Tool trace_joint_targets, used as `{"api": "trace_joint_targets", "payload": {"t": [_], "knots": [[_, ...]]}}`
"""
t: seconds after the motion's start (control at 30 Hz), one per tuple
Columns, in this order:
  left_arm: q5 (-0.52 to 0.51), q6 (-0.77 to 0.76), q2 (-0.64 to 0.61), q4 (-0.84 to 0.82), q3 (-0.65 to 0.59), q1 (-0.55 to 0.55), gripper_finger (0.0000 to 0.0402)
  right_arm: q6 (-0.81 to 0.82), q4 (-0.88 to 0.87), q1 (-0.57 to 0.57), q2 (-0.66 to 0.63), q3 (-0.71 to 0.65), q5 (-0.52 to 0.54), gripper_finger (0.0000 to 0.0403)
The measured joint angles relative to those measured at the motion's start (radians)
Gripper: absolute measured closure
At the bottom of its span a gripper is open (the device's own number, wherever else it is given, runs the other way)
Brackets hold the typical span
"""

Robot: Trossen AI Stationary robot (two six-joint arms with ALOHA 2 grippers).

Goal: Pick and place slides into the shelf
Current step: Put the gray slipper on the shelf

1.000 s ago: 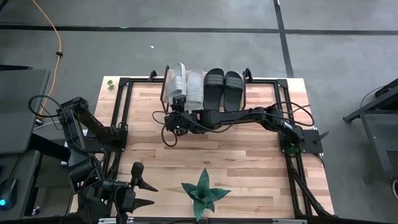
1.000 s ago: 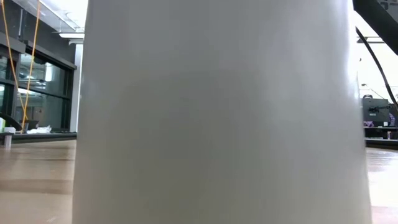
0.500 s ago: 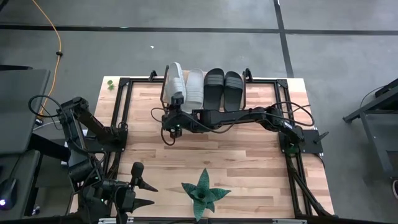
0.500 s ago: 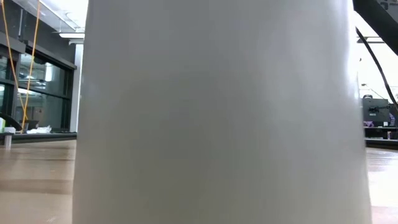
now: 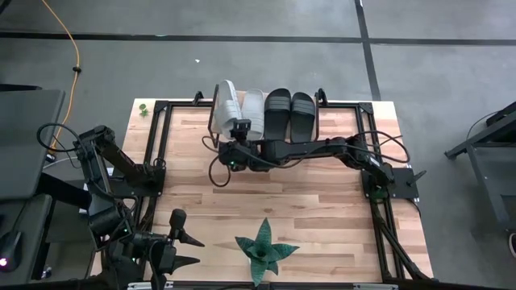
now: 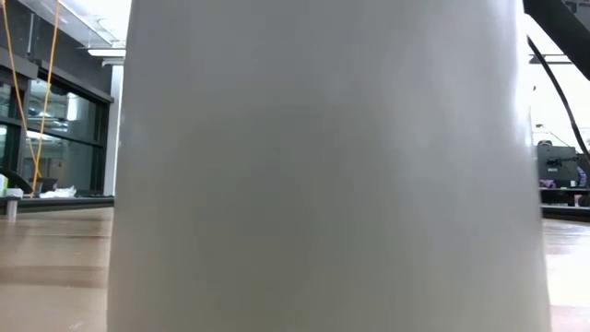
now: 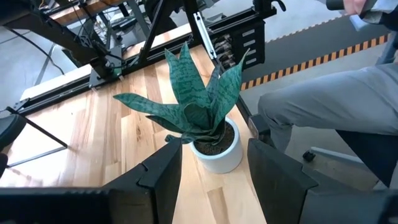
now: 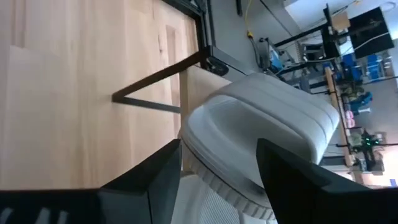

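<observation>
Slides sit in a row on the shelf (image 5: 211, 121) at the far edge of the worktop (image 5: 322, 201). There are two black slides (image 5: 290, 113) on the right side of the row and two pale slides beside them. The second pale slide (image 5: 253, 111) lies flat next to the black pair. The first pale slide (image 5: 226, 105) is at the left end of the row, and it is tipped up on its side, leaning. The right gripper (image 5: 240, 129) reaches across the worktop and sits just in front of the two pale slides. Its fingers (image 8: 155, 180) are spread apart and hold nothing. In the right wrist view, the tipped pale slide fills the space just past the fingers, with a thin dark leg of the shelf beside it. The left gripper (image 5: 184, 242) waits at the near left corner of the worktop, well apart from the shelf. Its fingers (image 7: 163, 171) are spread too and hold nothing. They point toward the green plant (image 5: 263, 251) in its white pot near the front edge. A big pale thing blocks most of the low view.
</observation>
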Motion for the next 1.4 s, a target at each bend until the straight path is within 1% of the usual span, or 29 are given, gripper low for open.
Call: {"api": "trace_joint_targets", "payload": {"t": [0.1, 0.23, 0.27, 0.37, 0.43, 0.5, 0.6, 0.7, 0.87, 0.9, 1.0, 1.1, 1.3, 1.4], "knots": [[0.0, -0.001, 0.0, 0.0, 0.0, 0.0, 0.0231, 0.0, 0.013, 0.0, -0.003, 0.0, -0.028, 0.0206], [0.0, -0.001, 0.0, 0.0, 0.0, 0.0, 0.0231, 0.006, 0.042, 0.0, -0.019, 0.0, -0.167, 0.0206], [0.0, -0.001, 0.0, -0.001, 0.0, 0.0, 0.0231, 0.008, 0.043, 0.0, -0.024, 0.0, -0.188, 0.0206], [0.0, -0.001, 0.0, -0.002, 0.0, 0.0, 0.0231, 0.008, 0.058, 0.002, -0.036, 0.003, -0.212, 0.0206], [0.0, -0.002, 0.0, -0.002, 0.0, 0.0, 0.0231, 0.008, 0.054, 0.003, -0.039, 0.013, -0.184, 0.0206], [0.0, -0.006, 0.0, -0.003, 0.0, 0.0, 0.0231, 0.008, 0.02, 0.004, -0.039, 0.03, -0.125, 0.0207], [0.006, -0.01, 0.0, -0.007, 0.0, 0.0, 0.0231, 0.024, -0.055, 0.003, -0.039, 0.053, -0.065, 0.0225], [0.008, -0.01, 0.0, -0.013, 0.0, 0.0, 0.0231, 0.053, -0.126, -0.005, -0.039, 0.07, -0.051, 0.027], [0.008, -0.025, 0.0, -0.028, 0.0, 0.0, 0.0231, 0.052, -0.157, -0.012, -0.039, 0.075, -0.054, 0.0381], [0.008, -0.025, 0.0, -0.028, 0.0, 0.0, 0.0231, 0.051, -0.155, -0.012, -0.039, 0.075, -0.052, 0.0391], [0.008, -0.025, 0.0, -0.028, 0.0, 0.0, 0.0231, 0.052, -0.136, -0.017, -0.039, 0.075, -0.042, 0.0387], [0.008, -0.026, 0.0, -0.028, 0.0, 0.0, 0.0231, 0.039, -0.133, -0.022, -0.039, 0.075, -0.019, 0.0399], [0.015, -0.026, 0.0, -0.028, 0.0, 0.0, 0.0231, 0.031, -0.147, -0.025, -0.039, 0.075, 0.096, 0.0402], [0.015, -0.026, 0.0, -0.028, 0.0, 0.0, 0.0231, 0.058, -0.173, -0.031, -0.039, 0.075, 0.119, 0.0402]]}}
